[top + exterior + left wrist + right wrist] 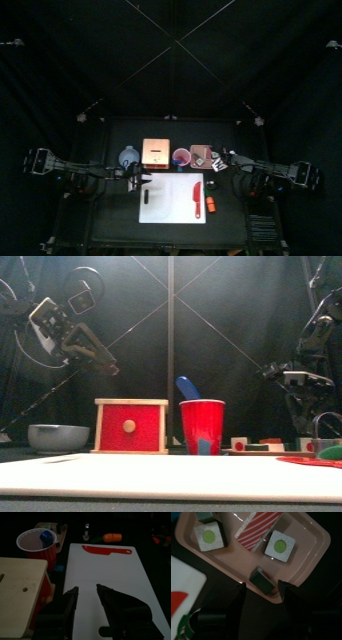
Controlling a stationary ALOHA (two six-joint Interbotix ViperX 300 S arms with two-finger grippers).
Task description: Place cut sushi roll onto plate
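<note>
looking down past your right tool (263, 592), you can see its jaws spread wide, holding nothing, just above the pink plate (314, 549). four cut sushi roll pieces (279, 546) sit on that plate beside a striped piece (254, 531), one by the rim. your left tool (85, 594) hangs over the white board (107, 572), jaws a little apart, empty. the red knife (105, 550) lies on the board. no roll pieces show there, so the job looks nearly done.

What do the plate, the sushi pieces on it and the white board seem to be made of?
The plate looks like smooth moulded plastic: pink, with a soft sheen and a raised, rounded rim. The sushi pieces look like toy food, perhaps plastic or wood: crisp square faces with flat green centres. The white board looks like matte plastic, flat and uniform, though the material is not certain.
</note>
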